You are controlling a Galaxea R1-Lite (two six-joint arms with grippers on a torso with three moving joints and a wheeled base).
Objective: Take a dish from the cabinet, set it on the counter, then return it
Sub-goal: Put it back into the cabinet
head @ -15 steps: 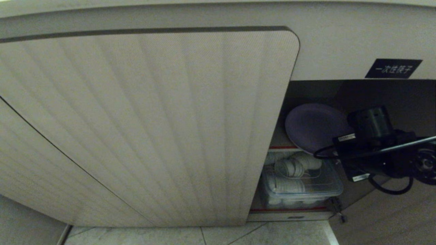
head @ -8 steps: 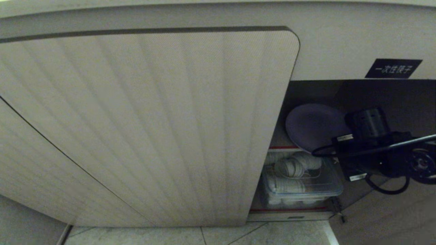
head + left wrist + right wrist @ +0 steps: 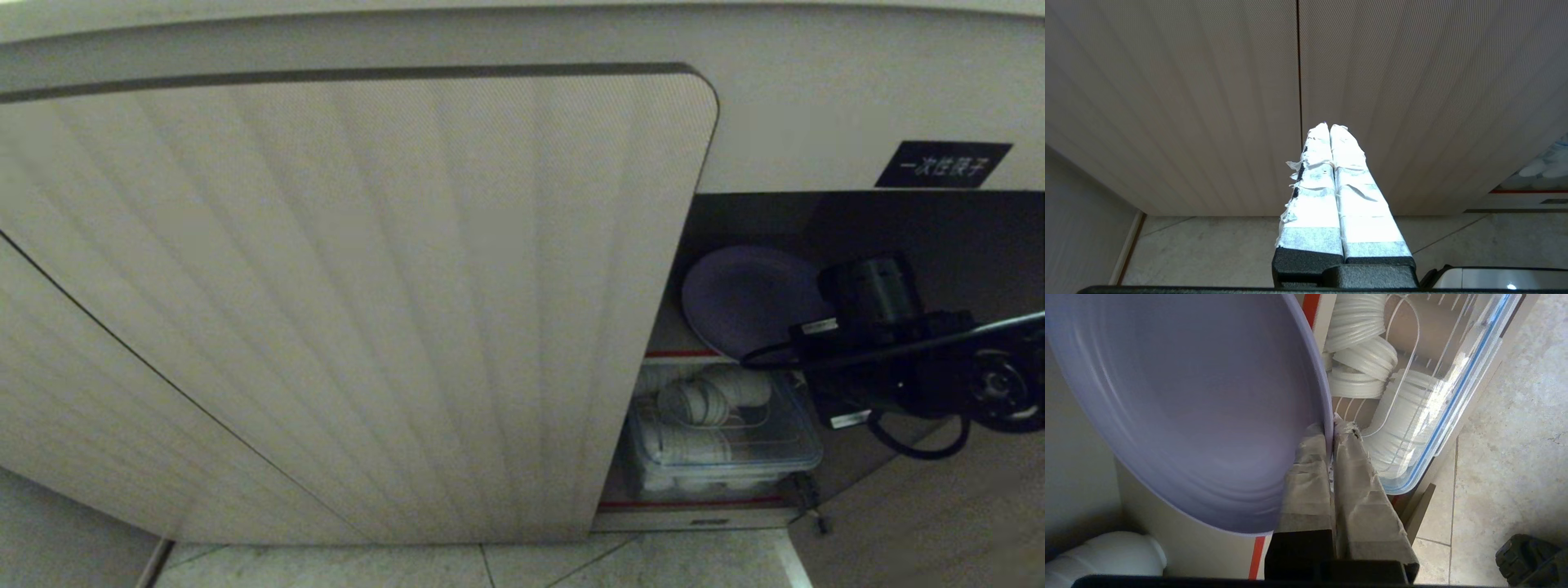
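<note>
The lavender dish (image 3: 739, 302) stands tilted in the open part of the cabinet, over the red-edged upper shelf (image 3: 678, 354). My right gripper (image 3: 1329, 430) is shut on the dish (image 3: 1188, 408), with one taped finger on each face of its rim. In the head view my right wrist (image 3: 886, 343) covers the dish's right edge. My left gripper (image 3: 1329, 126) is shut and empty, parked low in front of the ribbed doors (image 3: 1208, 102). The counter is out of view.
The big ribbed cabinet door (image 3: 367, 310) fills the left of the head view. A clear plastic box (image 3: 722, 445) of white dishes sits on the lower shelf, just below the dish. A black label (image 3: 943, 163) hangs above the opening. Tiled floor (image 3: 490, 563) lies below.
My right wrist and the dish have shifted slightly left and up inside the cabinet opening. The left arm has not moved.
</note>
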